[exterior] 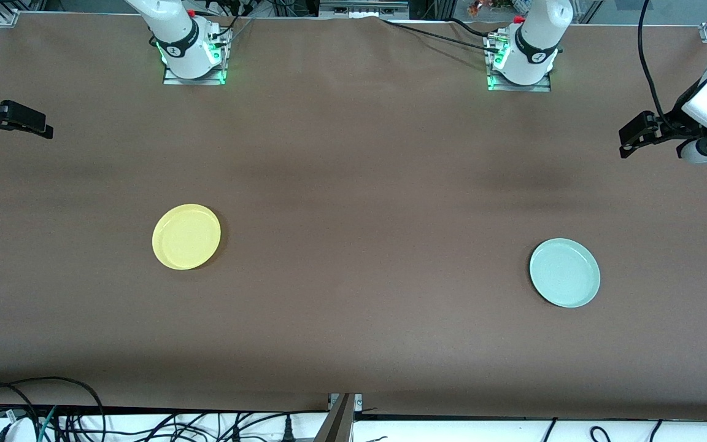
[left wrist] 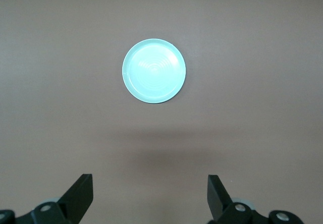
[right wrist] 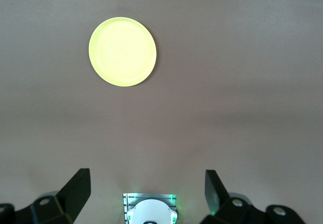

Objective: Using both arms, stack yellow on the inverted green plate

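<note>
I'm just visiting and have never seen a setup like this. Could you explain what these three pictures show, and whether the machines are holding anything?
These are two white robot arms bolted to a brown table. The big picture looks down from a camera facing them. The other two come from small cameras on each arm's wrist, looking down past its own tool.

Two plates lie far apart on the table: a yellow plate toward the right arm's end, and a pale green plate toward the left arm's end.

The left tool hangs up in the air over the table at its end, with the green plate below in its wrist view. The right tool does likewise with the yellow plate. Both tools are open and hold nothing.
</note>
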Robot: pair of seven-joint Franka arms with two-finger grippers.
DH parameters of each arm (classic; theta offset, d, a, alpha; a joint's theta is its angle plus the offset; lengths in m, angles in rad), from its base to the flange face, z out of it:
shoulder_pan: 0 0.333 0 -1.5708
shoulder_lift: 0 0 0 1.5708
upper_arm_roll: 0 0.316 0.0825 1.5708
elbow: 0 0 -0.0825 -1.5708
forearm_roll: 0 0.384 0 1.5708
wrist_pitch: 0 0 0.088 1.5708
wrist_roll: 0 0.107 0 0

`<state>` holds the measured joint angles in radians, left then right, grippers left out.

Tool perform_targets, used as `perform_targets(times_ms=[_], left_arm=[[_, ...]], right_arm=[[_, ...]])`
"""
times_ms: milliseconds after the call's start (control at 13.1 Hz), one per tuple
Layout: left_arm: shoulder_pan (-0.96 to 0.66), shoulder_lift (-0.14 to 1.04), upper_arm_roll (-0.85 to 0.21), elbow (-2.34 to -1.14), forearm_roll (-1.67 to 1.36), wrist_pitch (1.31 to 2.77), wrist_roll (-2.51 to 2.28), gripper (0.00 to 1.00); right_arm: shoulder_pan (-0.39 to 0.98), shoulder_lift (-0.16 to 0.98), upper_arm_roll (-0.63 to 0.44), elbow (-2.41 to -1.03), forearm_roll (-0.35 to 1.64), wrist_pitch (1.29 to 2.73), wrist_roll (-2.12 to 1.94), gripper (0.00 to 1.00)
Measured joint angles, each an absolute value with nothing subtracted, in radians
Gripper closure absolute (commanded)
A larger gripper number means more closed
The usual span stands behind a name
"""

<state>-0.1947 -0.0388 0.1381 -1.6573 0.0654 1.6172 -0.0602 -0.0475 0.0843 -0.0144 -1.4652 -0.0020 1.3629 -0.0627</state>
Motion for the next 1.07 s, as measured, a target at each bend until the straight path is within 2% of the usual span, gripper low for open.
perform_targets(times_ms=[1066], left_arm=[[-0.195, -0.029, 0.138, -1.653, 0.063, 1.642, -0.119, 0.00]], right_arm=[[-0.051, 0.087, -0.014, -1.465, -0.002, 1.363, -0.063, 0.00]])
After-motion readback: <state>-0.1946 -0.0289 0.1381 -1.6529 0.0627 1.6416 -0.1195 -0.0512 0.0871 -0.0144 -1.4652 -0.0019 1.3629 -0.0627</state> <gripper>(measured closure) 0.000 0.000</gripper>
